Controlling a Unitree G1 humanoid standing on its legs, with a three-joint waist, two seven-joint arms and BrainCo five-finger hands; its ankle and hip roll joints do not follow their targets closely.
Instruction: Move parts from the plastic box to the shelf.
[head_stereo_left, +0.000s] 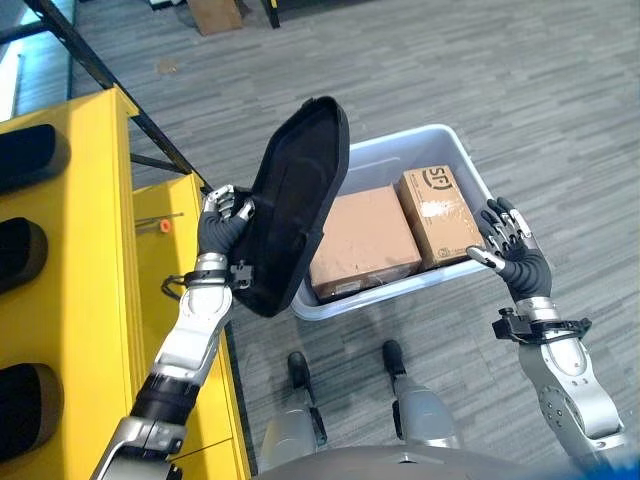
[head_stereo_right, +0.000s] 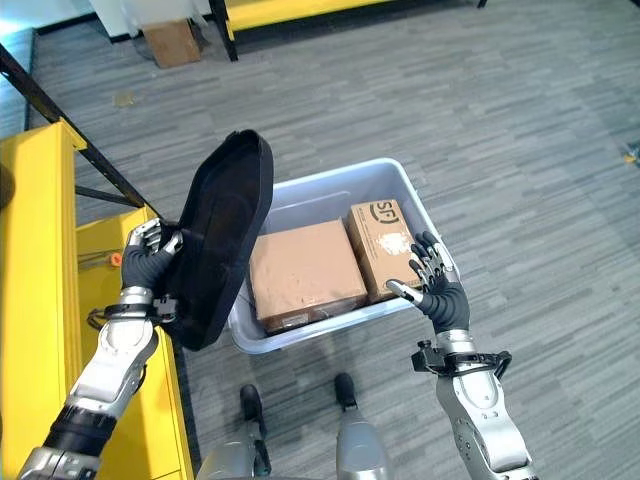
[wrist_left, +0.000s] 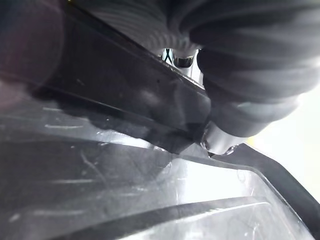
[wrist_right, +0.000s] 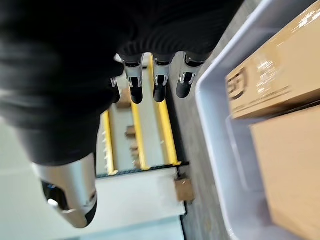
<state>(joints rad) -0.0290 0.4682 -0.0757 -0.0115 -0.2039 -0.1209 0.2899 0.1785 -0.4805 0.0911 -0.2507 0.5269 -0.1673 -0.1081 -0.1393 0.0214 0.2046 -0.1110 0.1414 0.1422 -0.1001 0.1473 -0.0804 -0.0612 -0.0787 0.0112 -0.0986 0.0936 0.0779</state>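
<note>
1. My left robot hand (head_stereo_left: 222, 225) has its fingers curled round the rim of a black moulded part (head_stereo_left: 295, 200), held upright between the yellow shelf (head_stereo_left: 70, 290) and the plastic box (head_stereo_left: 455, 150).
2. My right robot hand (head_stereo_right: 437, 283) hovers with fingers spread, empty, at the plastic box's near right corner.
3. Two cardboard boxes (head_stereo_left: 365, 240) lie inside, on the floor (head_stereo_left: 540, 110).

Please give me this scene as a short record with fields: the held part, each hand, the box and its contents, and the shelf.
held part: black curved panel, raised beside the box
left hand: fingers curled on the panel's edge
right hand: open, fingers relaxed, at the box's near right corner, holding nothing
plastic box: pale, on the floor
contents: two cardboard boxes side by side
shelf: yellow, on the robot's left
</note>
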